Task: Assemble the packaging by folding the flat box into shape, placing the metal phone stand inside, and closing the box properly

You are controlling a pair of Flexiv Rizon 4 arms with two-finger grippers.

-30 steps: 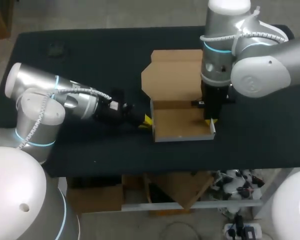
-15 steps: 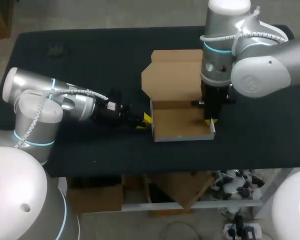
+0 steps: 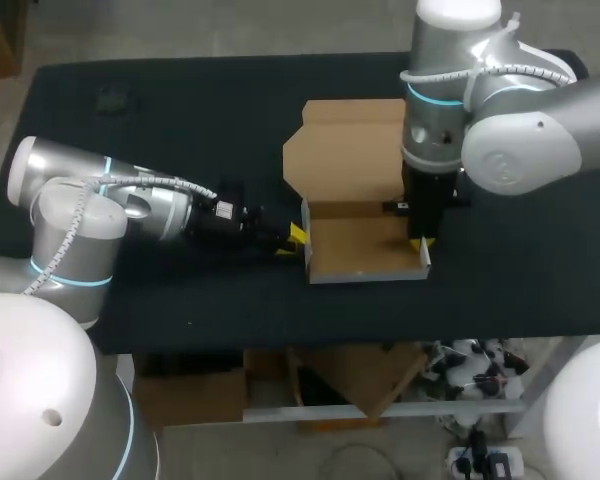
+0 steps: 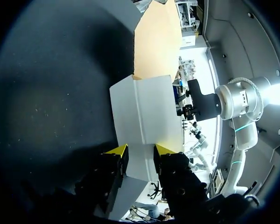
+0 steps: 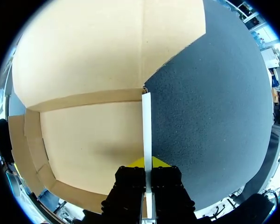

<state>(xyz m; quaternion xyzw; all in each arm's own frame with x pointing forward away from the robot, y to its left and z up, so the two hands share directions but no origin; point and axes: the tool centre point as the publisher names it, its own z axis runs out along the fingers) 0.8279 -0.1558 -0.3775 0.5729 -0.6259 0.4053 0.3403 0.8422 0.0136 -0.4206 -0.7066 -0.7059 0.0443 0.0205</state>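
Now, box [image 3: 355, 245]: mid-table [image 3: 180, 130], half-formed, lid [image 3: 345, 150] lying flat behind.
Handling: thin card, light, creases easily; we'd hold the side walls nr the folds.
Left gripper [image 4: 140, 150]: low, coming in sideways, open at L wall.
Right gripper [image 5: 147, 163]: pointing straight down, clamped on R wall edge.

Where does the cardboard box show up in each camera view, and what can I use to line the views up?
Head view: the box at the middle of the table.
Left wrist view: its pale left wall, right at the left gripper.
Right wrist view: its tan floor beside the right gripper, which clamps its right wall.
Shared landmark: the open tan lid.
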